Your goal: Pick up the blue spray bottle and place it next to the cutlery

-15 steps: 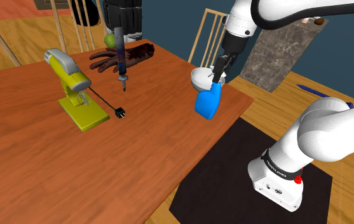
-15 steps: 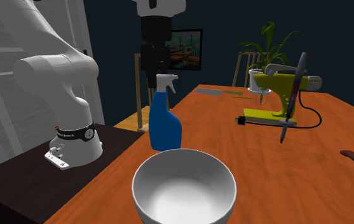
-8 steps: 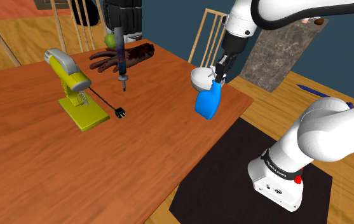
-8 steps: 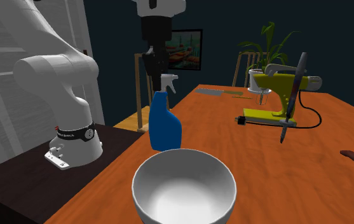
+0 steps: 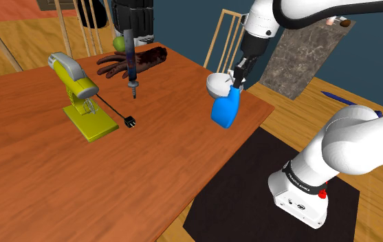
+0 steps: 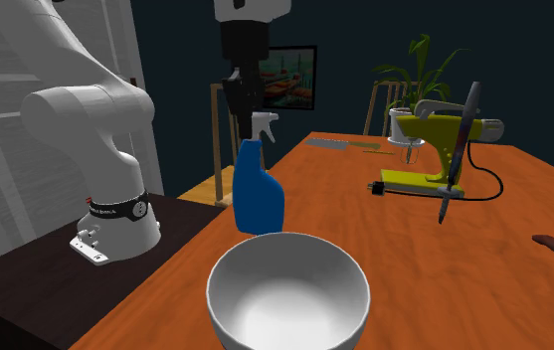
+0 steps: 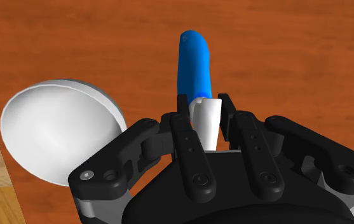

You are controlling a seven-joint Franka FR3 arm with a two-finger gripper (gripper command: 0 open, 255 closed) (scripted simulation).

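Shoulder view overlooks table (image 5: 80, 179); second looks low, perhaps opposite — both share bowl (image 5: 215, 82).

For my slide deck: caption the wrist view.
Gripper, jaws clasping the white head of the blue spray bottle, white bowl beside.

Squeezed shut! Brought the gripper (image 7: 205, 118) in from a wide-open stance a second ago, with fingers (image 7: 182, 127) pinched onto the white head of the blue spray bottle (image 5: 224, 112). Then eased upward, hand and bottle together, only a shade in both the shoulder and second exterior views. Too close to call whether lifted clear of the table (image 5: 148, 165).
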